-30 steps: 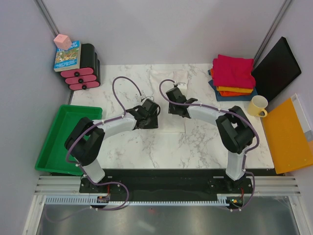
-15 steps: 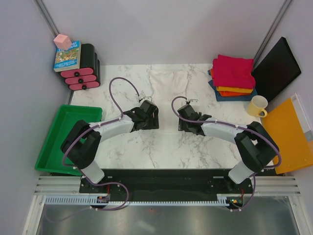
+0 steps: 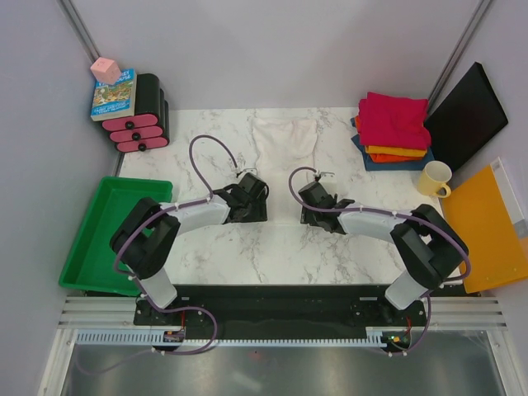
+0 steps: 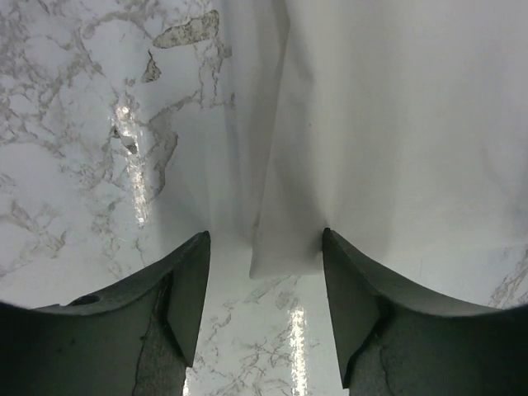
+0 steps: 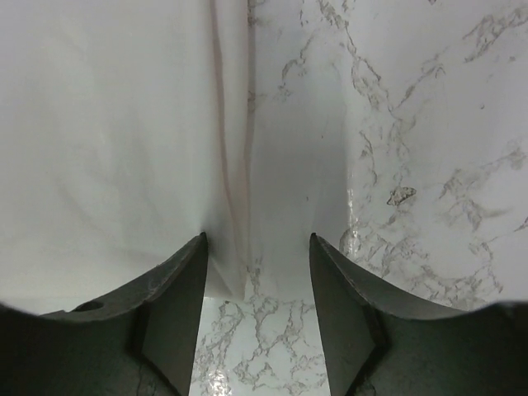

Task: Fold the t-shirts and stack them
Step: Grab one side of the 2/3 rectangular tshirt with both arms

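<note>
The spread t-shirt (image 3: 285, 140) was off-white; the counter (image 3: 272, 247) white marble with grey veins; the folded tees (image 3: 394, 122) magenta, orange and dark blue; the tray (image 3: 103, 235) green.

The off-white t-shirt (image 3: 285, 142) still lies spread flat as a long strip at the far side of the bench (image 3: 272, 247). The left gripper (image 4: 266, 280) and right gripper (image 5: 257, 280) have drawn back toward the arm bases and sit at the shirt's near hem, jaws apart.

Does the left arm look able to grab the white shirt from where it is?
Probably yes. The left gripper is open, the near corner of the white shirt lies between its fingers, and nothing blocks it.
</note>
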